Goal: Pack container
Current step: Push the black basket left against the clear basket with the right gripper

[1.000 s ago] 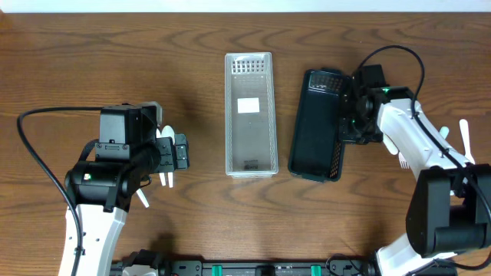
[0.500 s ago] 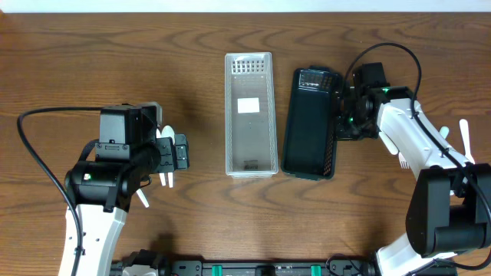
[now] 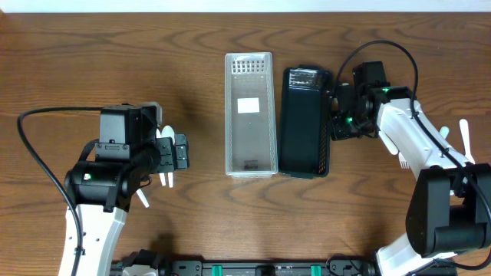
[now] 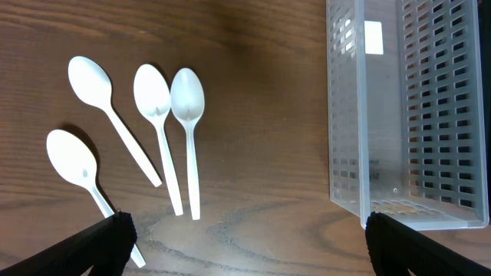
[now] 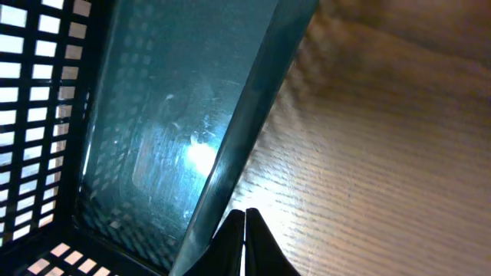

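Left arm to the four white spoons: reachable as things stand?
Probably yes. The left gripper is open right above the spoons, which lie bare on the table; the clear basket stands off to one side. The right gripper, shut beside the black basket, is far off.

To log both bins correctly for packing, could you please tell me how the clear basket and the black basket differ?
The clear basket is translucent white; the black basket is dark. The clear basket stands free; the black basket's right wall is pushed from outside by the right tool. The clear basket's far end reaches past the black basket's. Both are long, slotted, empty, lying side by side.
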